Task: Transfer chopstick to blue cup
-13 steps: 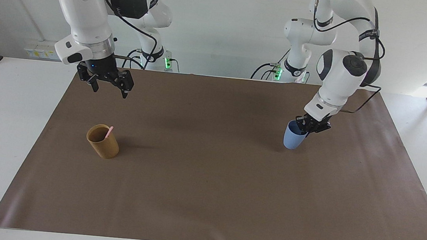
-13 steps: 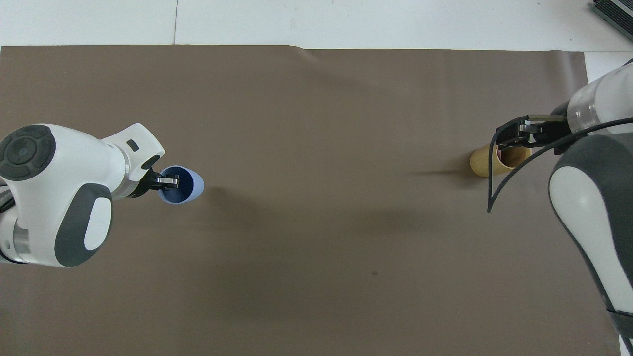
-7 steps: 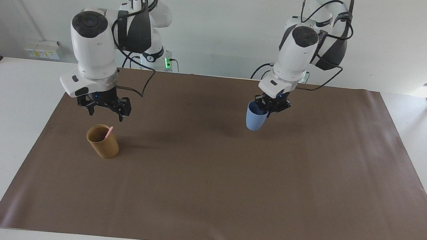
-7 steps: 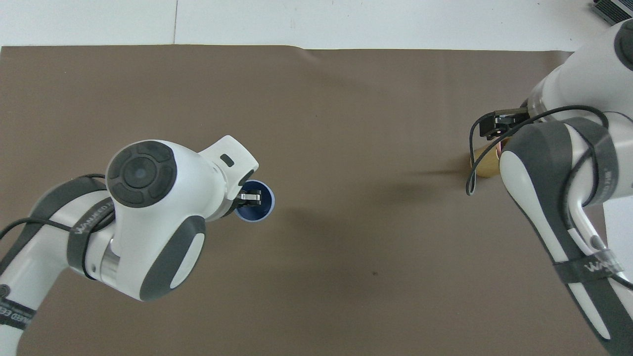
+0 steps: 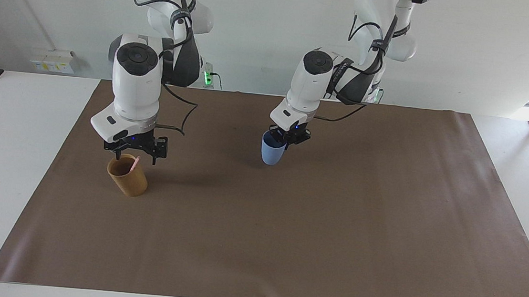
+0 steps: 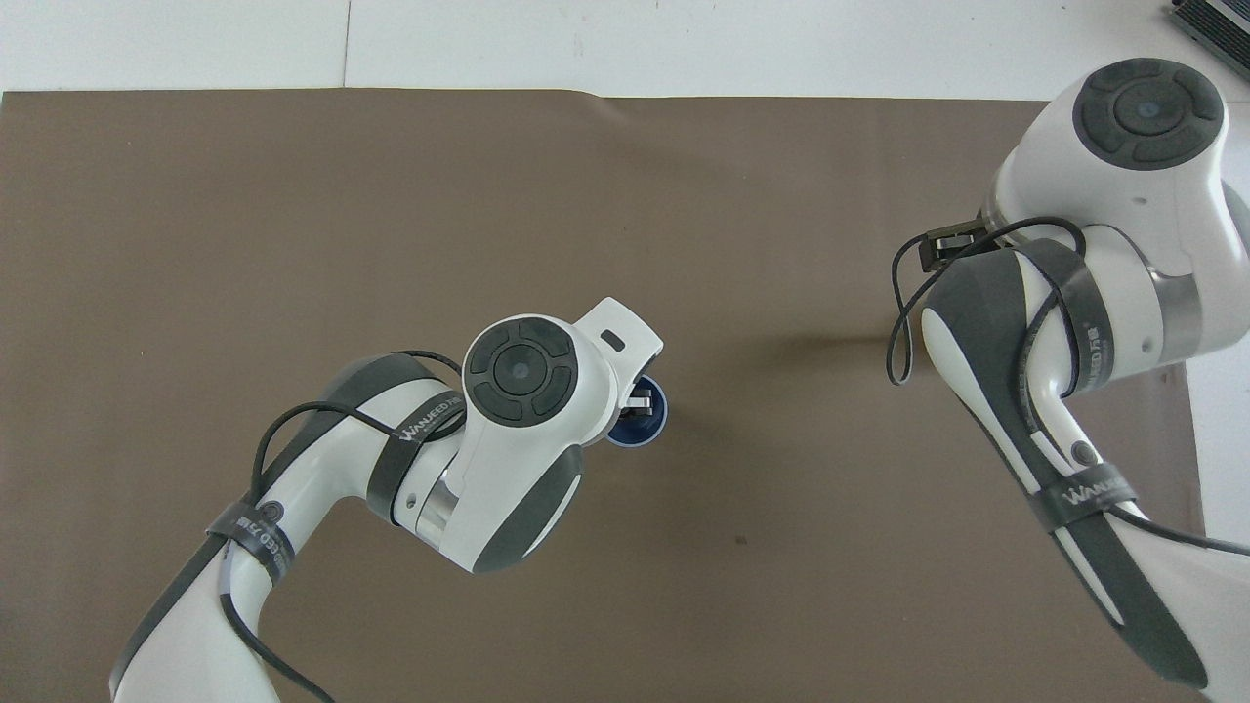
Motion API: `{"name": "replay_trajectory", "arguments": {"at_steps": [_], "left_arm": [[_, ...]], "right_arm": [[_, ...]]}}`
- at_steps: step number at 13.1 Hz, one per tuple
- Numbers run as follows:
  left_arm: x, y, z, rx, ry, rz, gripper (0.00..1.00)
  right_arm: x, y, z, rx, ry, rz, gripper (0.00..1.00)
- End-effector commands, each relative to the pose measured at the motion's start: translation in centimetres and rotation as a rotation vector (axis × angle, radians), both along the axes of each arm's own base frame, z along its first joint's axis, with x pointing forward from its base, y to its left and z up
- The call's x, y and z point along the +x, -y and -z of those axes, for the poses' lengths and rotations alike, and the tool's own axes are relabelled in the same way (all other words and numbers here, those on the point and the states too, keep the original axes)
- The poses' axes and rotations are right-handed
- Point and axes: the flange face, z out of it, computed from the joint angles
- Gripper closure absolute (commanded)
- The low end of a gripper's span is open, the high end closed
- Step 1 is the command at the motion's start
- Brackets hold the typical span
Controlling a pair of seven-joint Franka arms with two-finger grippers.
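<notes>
One pink chopstick (image 5: 135,163) leans in the tan cup (image 5: 127,182) at the right arm's end, tip up, mostly hidden inside. Right gripper (image 5: 135,153) hangs spread open just above it. Left gripper (image 5: 288,138) pinches the blue cup's (image 5: 271,153) rim mid-mat; overhead, arms hide the tan cup.

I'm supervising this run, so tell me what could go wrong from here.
The right gripper hovers open just over the tan-brown cylindrical cup, whose thin pink chopstick leans on the rim; a slightly off closure could miss it or tip the cup. The left gripper holds the light-blue tapered cup by its rim only, so it might slip or tilt.
</notes>
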Motion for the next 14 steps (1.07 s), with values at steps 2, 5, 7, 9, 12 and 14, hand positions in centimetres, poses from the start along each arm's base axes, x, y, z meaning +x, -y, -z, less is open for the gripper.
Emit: {"name": "replay_trajectory", "arguments": {"at_steps": [2, 5, 7, 9, 12, 14], "left_arm": [[-0.1, 1.3, -0.6, -0.029, 0.017, -0.021, 1.00], [-1.4, 3.2, 1.7, -0.018, -0.002, -0.058, 1.00], [-2.1, 4.5, 3.2, -0.002, -0.016, -0.078, 1.00], [-2.3, 4.6, 3.1, -0.002, -0.021, -0.081, 1.00], [-2.7, 4.5, 4.1, 0.012, -0.036, -0.078, 0.89], [-2.7, 4.4, 4.1, 0.009, -0.035, -0.083, 0.44]], "right_arm": [[-0.3, 0.5, 0.0, -0.022, -0.024, -0.089, 0.89], [-0.3, 0.8, 0.0, -0.017, -0.031, -0.097, 1.00], [-0.6, 1.1, 0.2, -0.012, -0.046, -0.092, 1.00], [-1.1, 2.1, -0.5, -0.011, -0.048, -0.098, 1.00], [-1.6, 3.1, -2.5, 0.059, -0.020, -0.066, 1.00], [-2.1, 3.5, -4.5, 0.069, 0.021, -0.054, 1.00]]}}
